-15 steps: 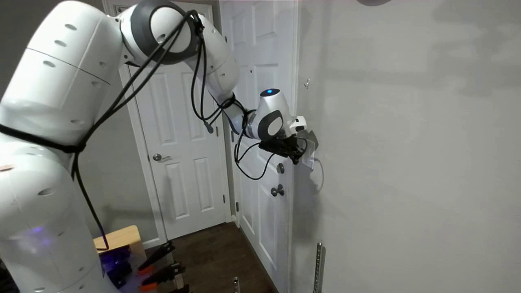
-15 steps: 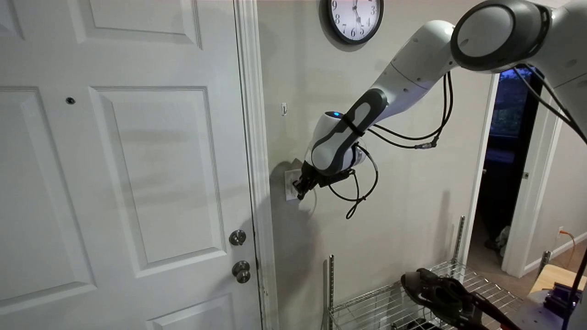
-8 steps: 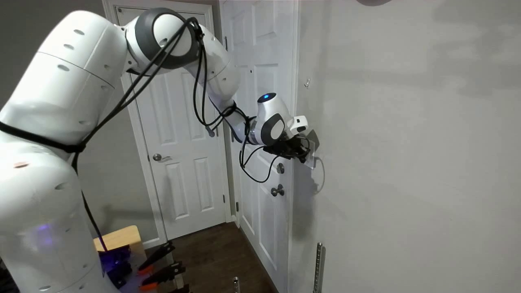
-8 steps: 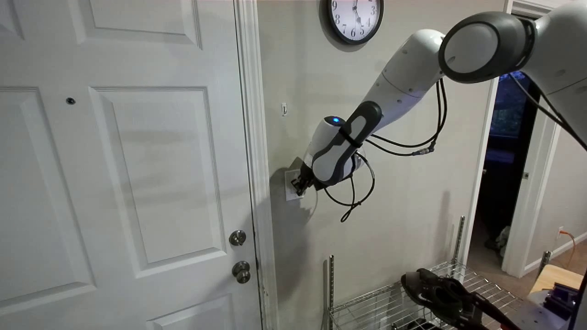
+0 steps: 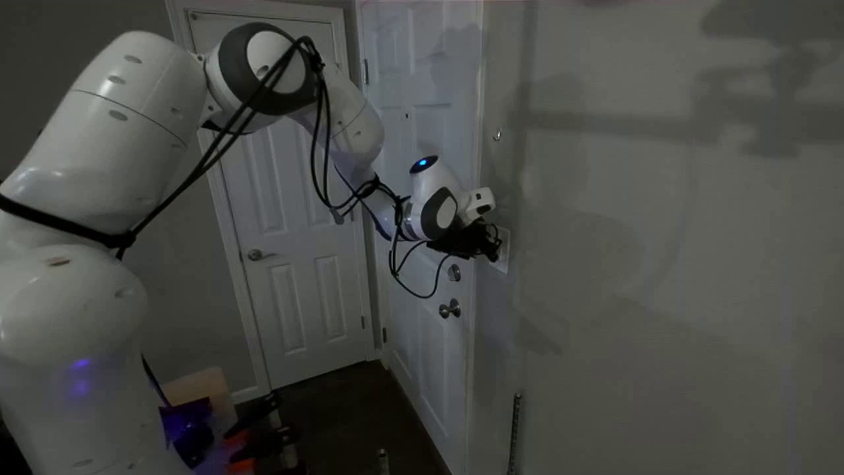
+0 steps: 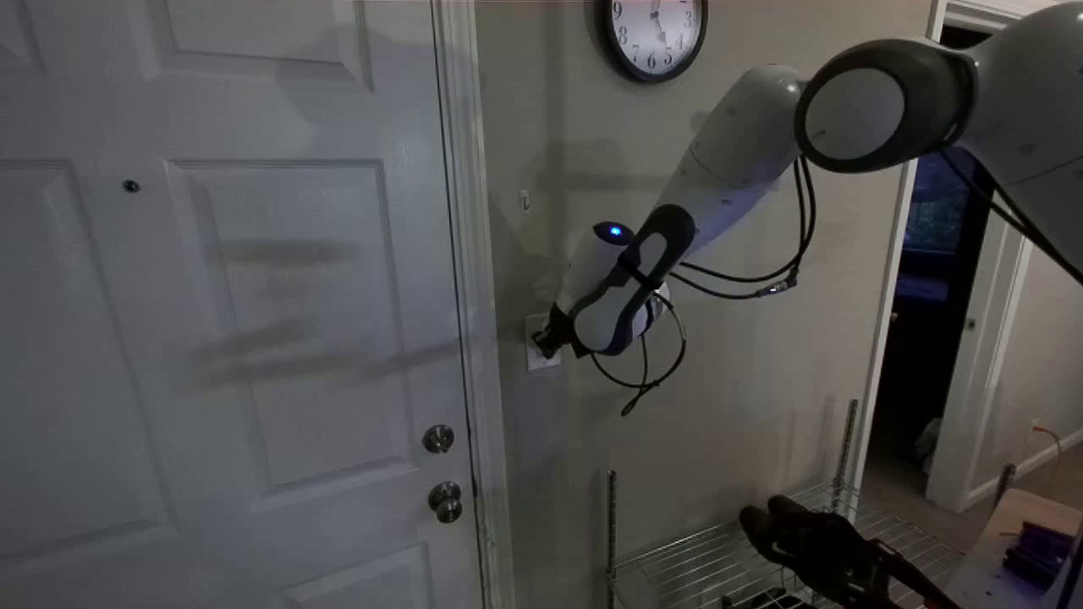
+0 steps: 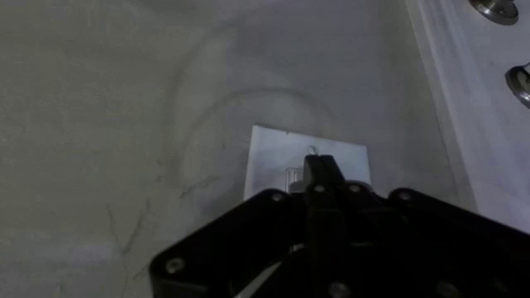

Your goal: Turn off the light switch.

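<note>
The gripper point(image 7: 320, 159) has its fingers point(image 7: 316, 178) pressed together, tips in front of the white light switch point(image 7: 279, 153) and just below its screw point(image 7: 313, 150) in the wrist view, hiding part of it; whether they touch it, I cannot tell. The light switch sits on the wall point(image 6: 719, 406) beside the door frame point(image 6: 475, 254), well beyond the left edge of the tabletop point(image 6: 1024, 510) in an exterior view, with two round knobs point(image 6: 446, 501) lower on the door point(image 6: 288, 321).
</note>
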